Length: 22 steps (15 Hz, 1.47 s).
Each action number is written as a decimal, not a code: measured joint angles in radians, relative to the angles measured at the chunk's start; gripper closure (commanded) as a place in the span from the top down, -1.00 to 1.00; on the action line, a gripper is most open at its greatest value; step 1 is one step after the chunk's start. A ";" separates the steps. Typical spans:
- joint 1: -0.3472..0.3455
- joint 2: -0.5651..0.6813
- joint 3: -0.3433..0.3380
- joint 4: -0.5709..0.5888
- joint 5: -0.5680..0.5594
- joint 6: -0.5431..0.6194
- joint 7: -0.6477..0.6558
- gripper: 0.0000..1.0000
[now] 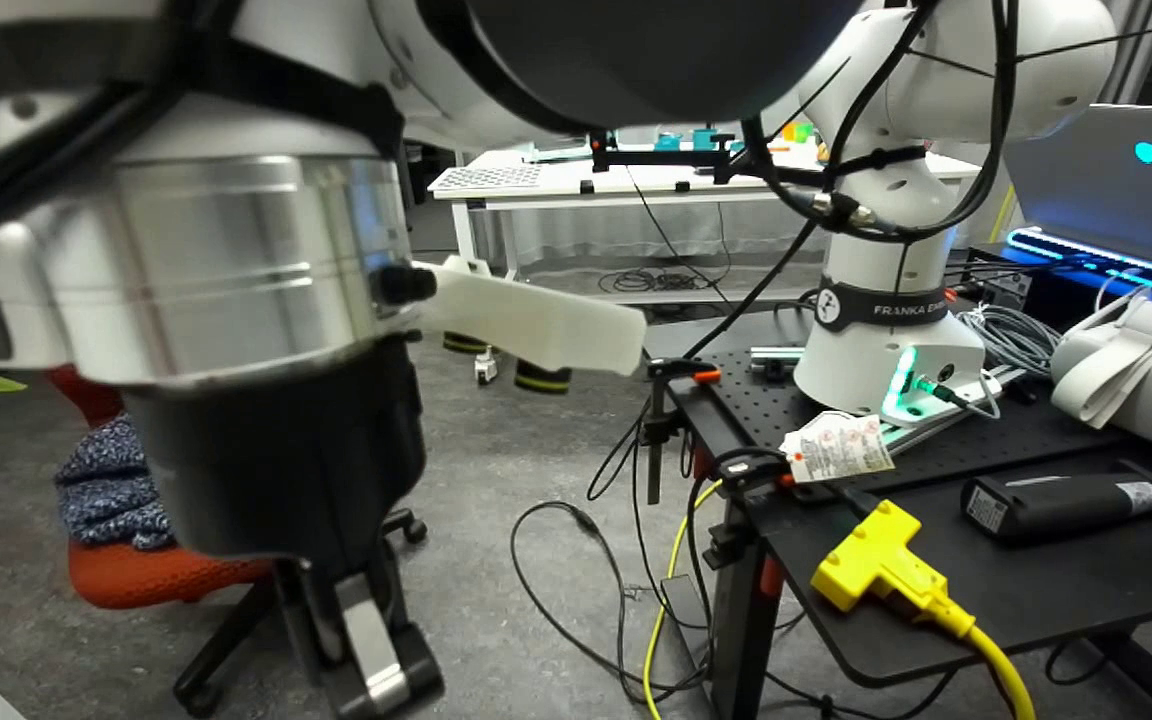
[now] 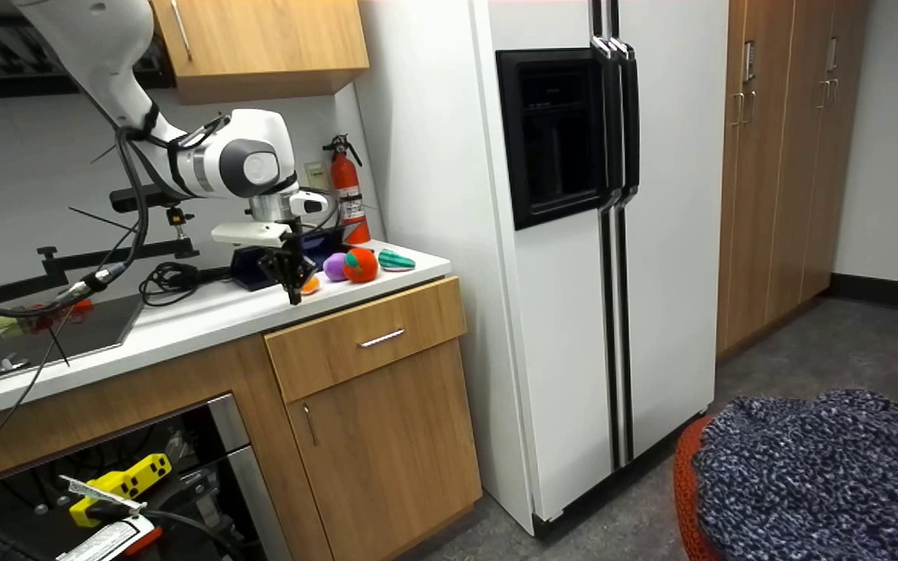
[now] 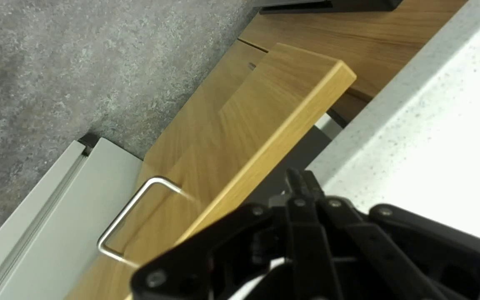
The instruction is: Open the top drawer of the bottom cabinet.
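A: Position of the top drawer (image 2: 359,331)?
B: In an exterior view: beneath the worktop (image 2: 192,315), its long side parallel to the worktop's edge. The gripper (image 2: 295,298) points downward near the drawer's end away from the refrigerator (image 2: 562,296).
A: Wrist view?
B: The drawer front (image 3: 240,137) stands partly out, handle (image 3: 125,212) on its outer face; dark gap (image 3: 298,152) between front and worktop. The fingers (image 3: 313,185) are drawn together, nothing between them, at the gap; whether over or inside it cannot be told.
A: Governing relation?
B: The front lies outward of the fingers, away from the worktop. The move probably calls for pushing outward from the gap, across the long axis.
A: Limits of evidence?
B: In an exterior view, the arm's base (image 1: 861,360) appears; the drawer does not.
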 measured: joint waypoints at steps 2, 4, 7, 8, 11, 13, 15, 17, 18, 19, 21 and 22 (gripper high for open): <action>-0.026 -0.016 -0.025 -0.003 -0.001 -0.003 -0.038 -1.00; -0.068 -0.019 -0.052 -0.003 -0.001 -0.003 -0.089 -1.00; -0.126 -0.014 -0.072 -0.001 -0.001 -0.003 -0.177 -1.00; -0.142 -0.008 -0.072 0.004 0.000 -0.003 -0.211 -1.00; -0.172 0.022 -0.069 0.034 0.006 -0.003 -0.307 -1.00; -0.182 0.052 -0.063 0.069 0.007 -0.003 -0.360 -1.00; -0.185 0.088 -0.053 0.113 0.006 -0.003 -0.401 -1.00; -0.185 0.128 -0.035 0.165 0.006 -0.004 -0.433 -1.00; -0.185 0.149 -0.026 0.192 0.006 -0.006 -0.448 -1.00; -0.185 0.170 -0.018 0.220 0.005 -0.012 -0.462 -1.00; -0.185 0.214 -0.004 0.277 0.005 -0.032 -0.489 -1.00; -0.185 0.236 0.000 0.306 0.005 -0.047 -0.503 -1.00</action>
